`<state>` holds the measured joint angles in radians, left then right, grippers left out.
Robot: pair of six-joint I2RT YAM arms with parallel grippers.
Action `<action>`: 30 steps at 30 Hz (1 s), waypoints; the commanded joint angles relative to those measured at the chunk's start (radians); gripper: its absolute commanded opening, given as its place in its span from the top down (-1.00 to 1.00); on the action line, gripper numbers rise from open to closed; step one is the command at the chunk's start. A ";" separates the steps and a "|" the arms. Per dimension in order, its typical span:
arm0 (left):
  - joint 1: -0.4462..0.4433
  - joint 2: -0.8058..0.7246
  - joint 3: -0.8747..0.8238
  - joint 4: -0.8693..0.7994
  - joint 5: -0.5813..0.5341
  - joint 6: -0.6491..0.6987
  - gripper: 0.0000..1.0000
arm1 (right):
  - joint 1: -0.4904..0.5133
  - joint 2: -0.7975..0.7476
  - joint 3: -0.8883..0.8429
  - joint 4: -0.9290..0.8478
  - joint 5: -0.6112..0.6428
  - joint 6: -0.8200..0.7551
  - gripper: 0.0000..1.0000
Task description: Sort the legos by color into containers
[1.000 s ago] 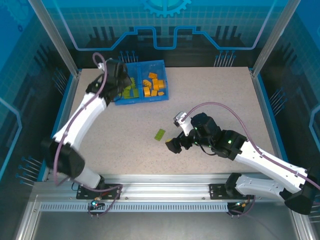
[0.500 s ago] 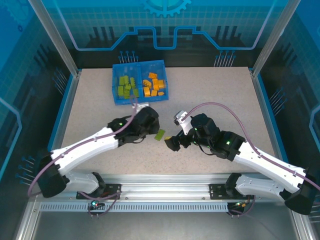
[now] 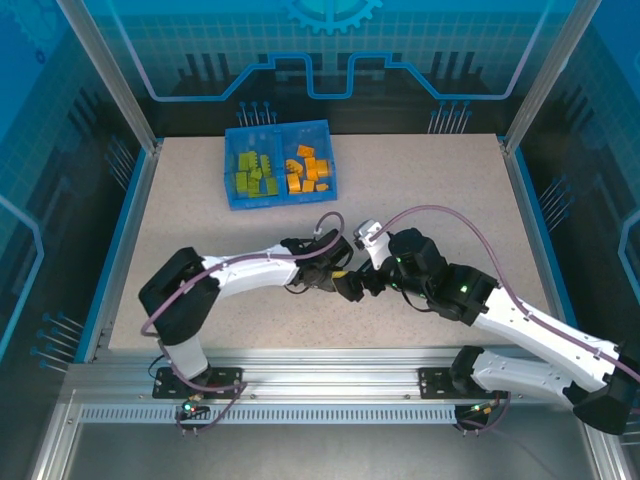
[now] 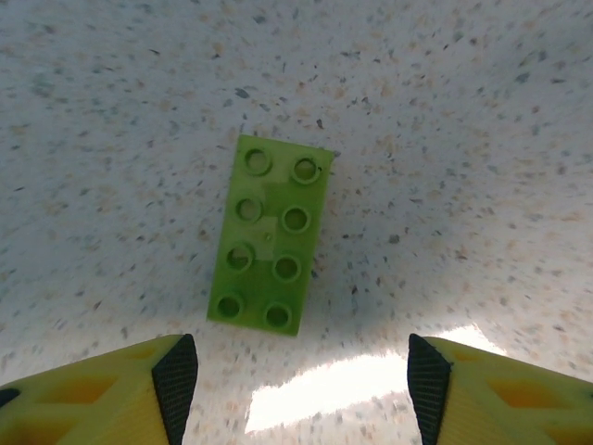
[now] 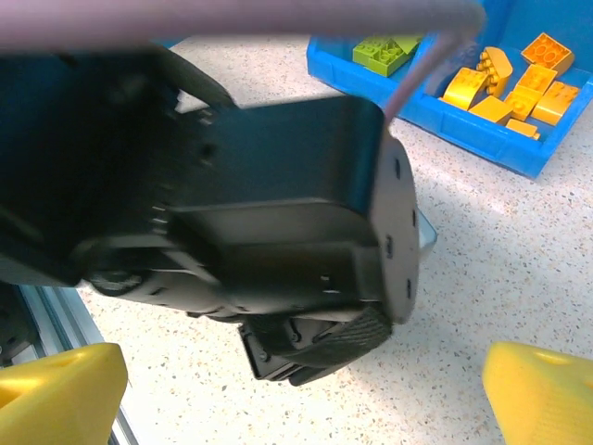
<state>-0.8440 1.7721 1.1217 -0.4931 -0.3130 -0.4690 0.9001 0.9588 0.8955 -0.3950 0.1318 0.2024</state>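
A lime green lego point(image 4: 271, 236), two studs by four, lies flat on the speckled table just ahead of my left gripper point(image 4: 301, 389), which is open with nothing between its fingers. From above, the left gripper point(image 3: 327, 272) hangs low at the table's middle, right over that spot. My right gripper point(image 3: 349, 287) is open beside it, almost touching. The blue tray point(image 3: 232, 196) stands at the back: green legos point(image 3: 254, 172) fill its left compartment, orange legos point(image 3: 308, 166) its right. In the right wrist view the right gripper point(image 5: 301, 399) faces the left arm's black wrist point(image 5: 278, 213).
The tray's corner point(image 5: 482, 125) with orange legos point(image 5: 519, 79) and green legos point(image 5: 384, 51) shows beyond the left wrist. The left arm point(image 3: 250, 272) stretches across the table's near half. A metal rail point(image 3: 320, 385) runs along the front edge.
The left arm has swung from the tray down to the middle of the table, stopping over the loose green lego. The right arm has barely moved.
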 commanded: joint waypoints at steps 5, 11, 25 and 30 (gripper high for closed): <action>0.081 0.092 0.027 0.099 0.126 0.079 -0.26 | -0.018 -0.022 -0.041 -0.005 0.020 0.012 -1.00; 0.086 0.144 0.032 0.089 0.136 0.076 -0.02 | -0.023 -0.020 -0.041 -0.005 0.020 0.014 -1.00; 0.113 -0.016 -0.047 0.104 0.068 0.012 0.41 | -0.028 -0.011 -0.038 0.003 0.000 0.020 -1.00; 0.168 -0.125 -0.055 0.117 0.010 -0.016 0.41 | -0.029 -0.019 -0.043 0.005 0.003 0.024 -1.00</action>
<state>-0.7116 1.7283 1.0760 -0.3992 -0.2554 -0.4473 0.8825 0.9527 0.8604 -0.4057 0.1417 0.2100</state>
